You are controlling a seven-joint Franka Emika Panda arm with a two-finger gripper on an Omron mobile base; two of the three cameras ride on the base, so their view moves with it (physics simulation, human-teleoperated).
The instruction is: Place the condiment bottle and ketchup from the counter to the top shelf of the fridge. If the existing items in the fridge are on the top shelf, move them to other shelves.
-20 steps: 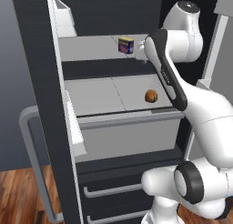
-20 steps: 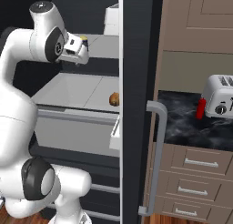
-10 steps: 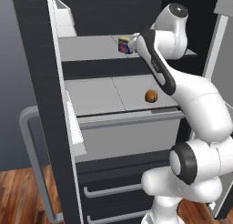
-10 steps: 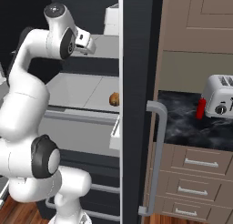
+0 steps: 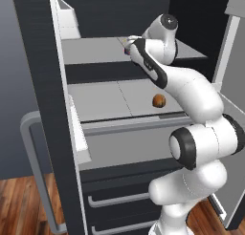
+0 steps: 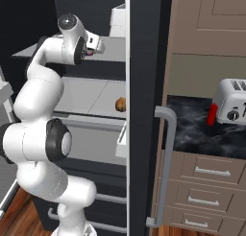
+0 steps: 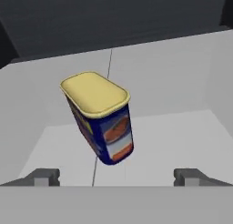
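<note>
Fridge top shelf (image 7: pixel 182 132) | blue can (image 7: pixel 100 118) stood at gripper's (image 7: pixel 116 178) 12 o'clock | jaws wide, nothing held | looked rigid, smooth, light; grab mid-body across narrow sides

blue can (image 7: pixel 103 120) ahead of open gripper (image 7: pixel 116 176)

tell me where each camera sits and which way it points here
Left base view: behind the arm's left, facing the open fridge; arm rises from lower right.
Right base view: behind its right, facing the fridge and toaster; arm at left.
Hand view: on the hand, looking along the open gripper at a blue can.
Both base views share the brown item on the lower shelf.
</note>
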